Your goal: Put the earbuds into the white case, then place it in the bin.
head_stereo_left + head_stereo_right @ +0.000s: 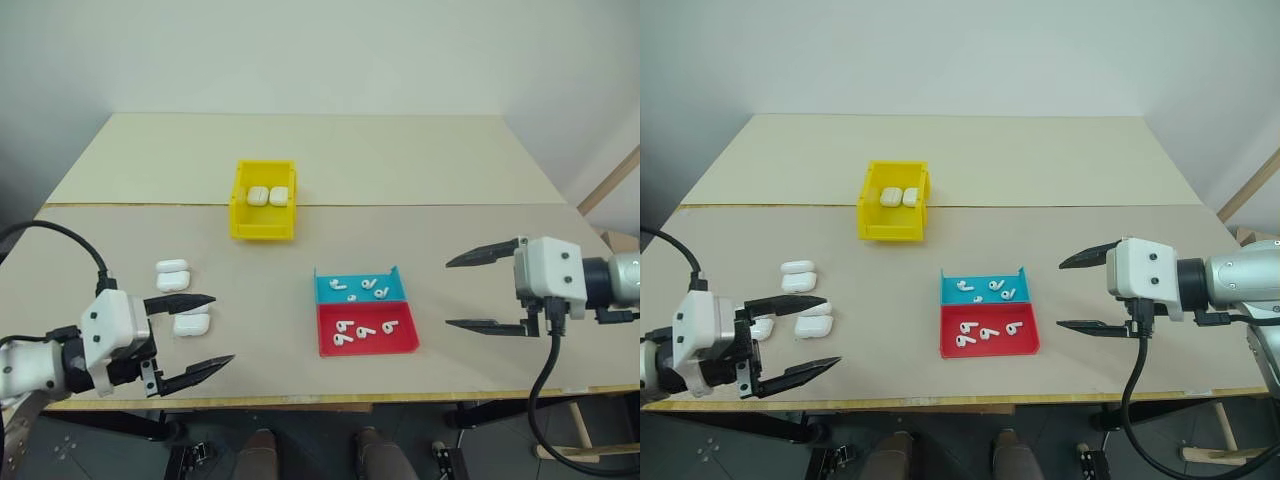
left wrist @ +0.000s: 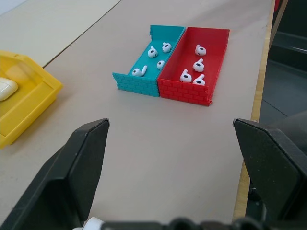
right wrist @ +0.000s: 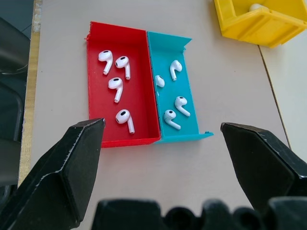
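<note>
Several white cases (image 1: 172, 267) lie on the table at the left, some right by my left gripper (image 1: 222, 328), whose upper finger hangs over one of them (image 1: 192, 325). That gripper is open and holds nothing. Several earbuds (image 3: 116, 86) lie loose in a red tray (image 1: 403, 345) and a blue tray (image 1: 395, 292) at mid-table. My right gripper (image 1: 448, 293) hovers to the right of the trays, open and empty. The yellow bin (image 1: 262, 230) stands further back at the centre, with two white cases (image 1: 268, 196) inside.
The red and blue trays touch side by side. A seam (image 1: 450, 205) crosses the table under the bin. The front table edge (image 1: 400, 398) runs close under both grippers. A wooden strut (image 1: 610, 180) leans at the far right.
</note>
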Robot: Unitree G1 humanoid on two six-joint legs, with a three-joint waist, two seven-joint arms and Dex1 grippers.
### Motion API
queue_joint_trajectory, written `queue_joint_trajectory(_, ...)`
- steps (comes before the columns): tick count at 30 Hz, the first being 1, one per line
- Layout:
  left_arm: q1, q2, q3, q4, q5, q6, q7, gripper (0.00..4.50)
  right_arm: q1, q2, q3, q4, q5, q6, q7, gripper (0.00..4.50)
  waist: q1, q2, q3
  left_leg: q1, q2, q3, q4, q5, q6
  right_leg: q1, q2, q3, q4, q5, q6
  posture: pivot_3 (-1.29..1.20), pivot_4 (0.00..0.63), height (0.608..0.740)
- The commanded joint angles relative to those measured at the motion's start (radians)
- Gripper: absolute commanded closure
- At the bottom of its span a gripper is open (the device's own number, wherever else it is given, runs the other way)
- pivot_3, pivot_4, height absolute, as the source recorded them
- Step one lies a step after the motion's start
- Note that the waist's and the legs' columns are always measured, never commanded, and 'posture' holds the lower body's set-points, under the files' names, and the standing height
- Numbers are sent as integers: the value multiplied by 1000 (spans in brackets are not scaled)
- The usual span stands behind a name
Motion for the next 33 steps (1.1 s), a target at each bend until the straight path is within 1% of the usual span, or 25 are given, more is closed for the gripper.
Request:
queue_joint_trajectory(1,-27,-1,14,-7,5,-3,39,0,-14,-10,-23,-3,20,3,-2,12,0,0,0,0,0,0,0,0,0,0,0,0,0,0,0,0,150,740)
queue_joint_trajectory(3,-32,-2,5,-18,19,25,84,0,-30,-10,-18,5,21,6,-3,12,0,0,0,0,0,0,0,0,0,0,0,0,0,0,0,0,150,740)
queue_joint_trajectory(9,2,-23,6,-72,43,36,143,0,-38,-5,-12,4,19,-3,1,12,-1,0,0,0,0,0,0,0,0,0,0,0,0,1,-1,0,150,740)
queue_joint_trajectory(12,-3,-57,51,-113,-30,71,197,0,-49,-3,-5,8,15,-11,1,12,0,0,0,0,0,0,0,0,0,0,0,0,0,1,-1,0,150,740)
queue_joint_trajectory(14,-7,-63,89,-142,-91,137,256,0,-61,-2,2,12,14,-14,3,12,0,0,0,0,0,0,0,0,0,0,0,0,0,1,-1,0,150,740)
queue_joint_trajectory(17,22,-41,145,-207,-98,234,331,0,-84,-5,15,15,14,-15,12,12,-1,0,0,0,0,0,0,0,0,0,0,0,0,1,0,0,150,740)
queue_joint_trajectory(19,51,-69,186,-251,-103,236,362,0,-92,-7,18,7,18,-9,14,12,-2,0,0,0,0,0,0,0,0,0,0,0,0,1,0,0,150,740)
queue_joint_trajectory(21,69,-72,234,-276,-168,295,405,0,-91,-8,16,-9,25,1,10,12,-2,0,0,0,0,0,0,0,0,0,0,1,0,1,-1,0,150,740)
queue_joint_trajectory(22,82,-48,261,-284,-195,338,407,0,-88,-7,13,-14,31,5,8,12,-2,0,0,0,0,0,0,0,0,0,0,1,0,2,-2,0,150,740)
queue_joint_trajectory(24,97,33,324,-292,-274,482,450,0,-79,-4,9,-27,35,10,3,12,0,0,0,0,0,0,0,0,0,0,0,0,0,2,-2,0,150,740)
queue_joint_trajectory(26,61,112,323,-278,-295,622,548,0,-73,-1,10,-39,36,14,-5,12,5,0,0,1,0,-1,0,0,0,0,0,0,1,0,1,0,150,740)
queue_joint_trajectory(27,18,158,312,-243,-349,727,625,0,-72,0,13,-42,35,14,-8,12,6,0,0,1,0,-1,1,0,0,1,0,0,1,-1,2,0,150,740)
queue_joint_trajectory(29,-118,198,279,-148,-465,927,810,0,-72,0,16,-50,36,20,-16,12,9,0,0,2,-1,-2,1,0,0,3,0,0,1,-1,5,0,150,740)
queue_joint_trajectory(30,-187,205,268,-98,-521,1020,885,0,-70,0,15,-58,39,24,-21,12,8,0,0,3,-1,-2,1,0,0,4,0,-1,1,-1,5,0,150,740)
queue_joint_trajectory(31,-251,196,260,-69,-548,1106,938,0,-68,1,15,-65,41,28,-26,12,6,0,0,5,-1,-2,1,0,0,5,0,-1,0,-2,6,0,150,740)
queue_joint_trajectory(32,-297,193,252,-55,-572,1178,977,0,-65,1,14,-72,44,33,-31,12,4,0,0,7,-1,-2,1,0,0,7,0,-1,1,-2,6,0,150,740)
queue_joint_trajectory(33,-309,206,245,-42,-610,1217,1016,0,-64,2,16,-80,47,39,-37,12,-1,-1,0,7,-1,-2,1,0,0,7,0,-1,0,-2,6,0,150,740)
